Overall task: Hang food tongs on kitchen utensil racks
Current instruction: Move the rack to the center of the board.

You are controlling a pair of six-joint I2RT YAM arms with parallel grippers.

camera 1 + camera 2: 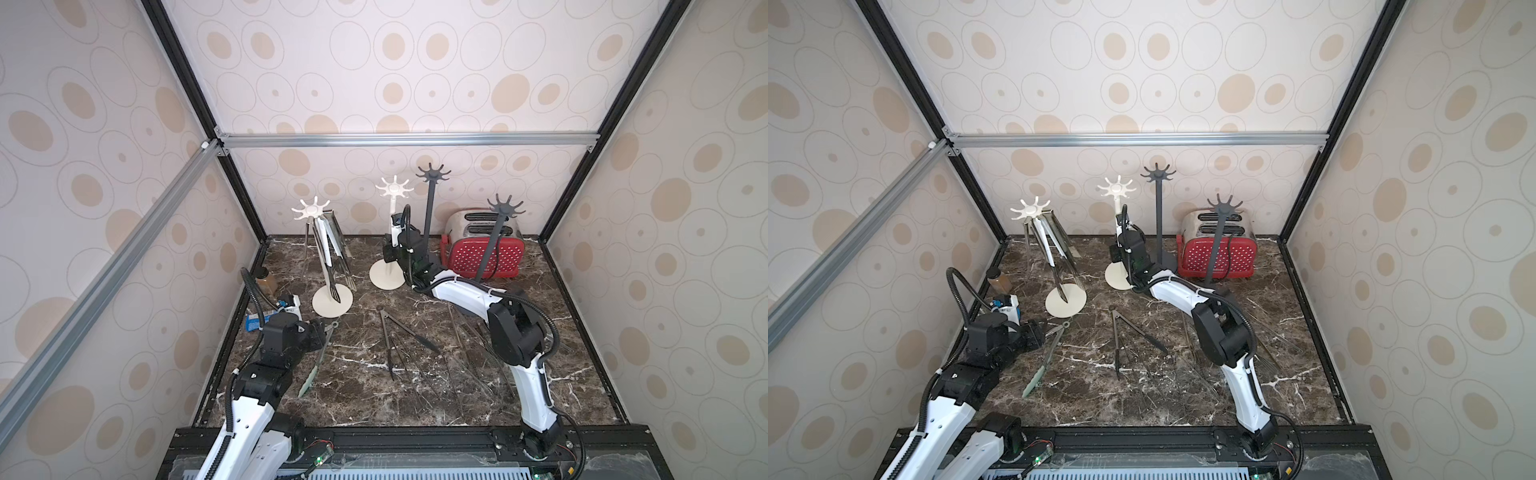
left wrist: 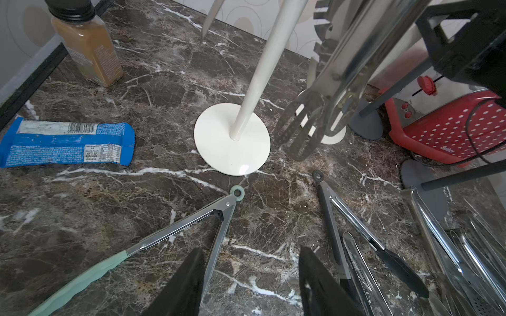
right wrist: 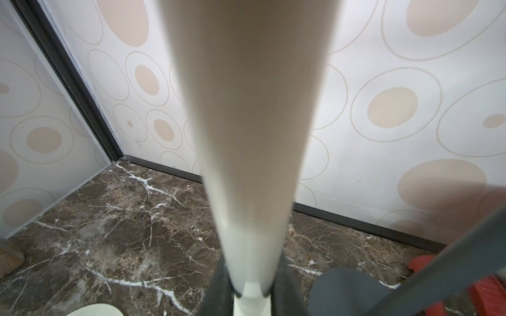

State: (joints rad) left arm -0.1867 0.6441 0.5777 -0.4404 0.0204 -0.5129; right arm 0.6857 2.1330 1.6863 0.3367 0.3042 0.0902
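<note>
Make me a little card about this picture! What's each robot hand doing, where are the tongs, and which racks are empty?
left gripper: open, empty, above the green-tipped tongs on the table
right gripper: shut on the pole of the back cream rack
front cream rack: hanging tongs on its hooks
grey racks: rear grey rack and front grey rack before the toaster, both bare
loose on the table: black-tipped tongs, a steel tongs pile
</note>
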